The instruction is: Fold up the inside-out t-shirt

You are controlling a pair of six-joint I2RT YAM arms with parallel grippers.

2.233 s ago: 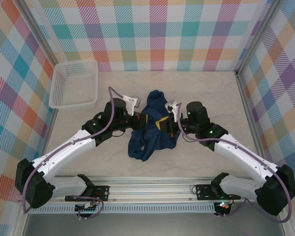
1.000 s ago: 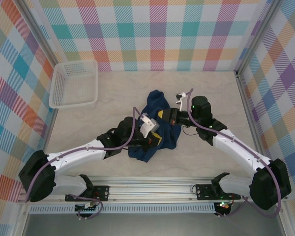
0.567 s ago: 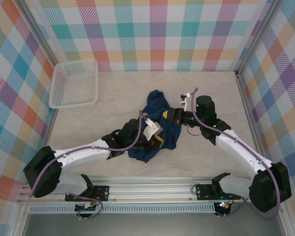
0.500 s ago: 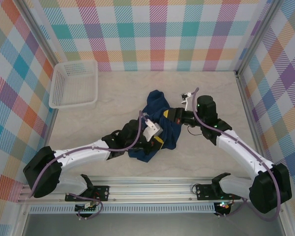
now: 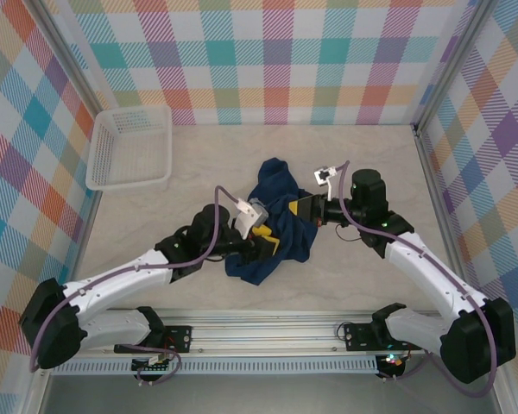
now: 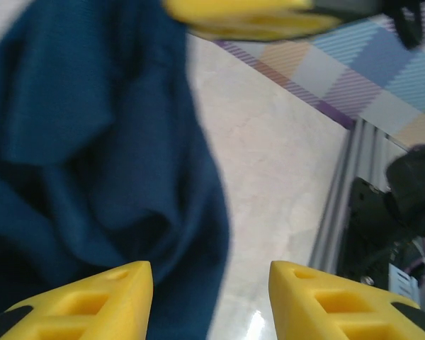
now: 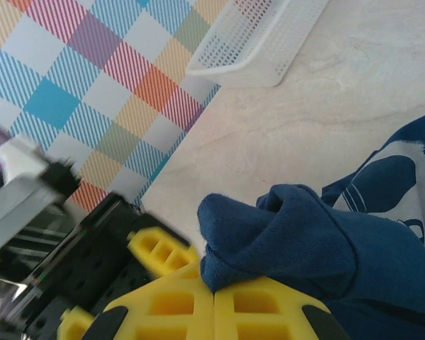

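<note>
The dark navy t-shirt (image 5: pixel 281 226) lies crumpled in the middle of the table, one end reaching back toward the far wall. My right gripper (image 5: pixel 304 210) is shut on a bunched fold of the t-shirt (image 7: pixel 290 237), holding it up on the garment's right side; a pale print (image 7: pixel 404 188) shows on the cloth beyond. My left gripper (image 5: pixel 264 239) hovers open over the shirt's near part, its yellow fingers (image 6: pixel 85 301) apart with navy cloth (image 6: pixel 92 142) and bare table between them.
A white mesh basket (image 5: pixel 131 147) stands at the back left, also seen as the basket (image 7: pixel 258 39) in the right wrist view. Plaid walls close in the table on three sides. The aluminium rail (image 5: pixel 268 326) with the arm bases runs along the near edge.
My left gripper swung from the shirt's left side to its near part and stands open there. My right gripper drew back to the right, keeping its hold on the fold.
</note>
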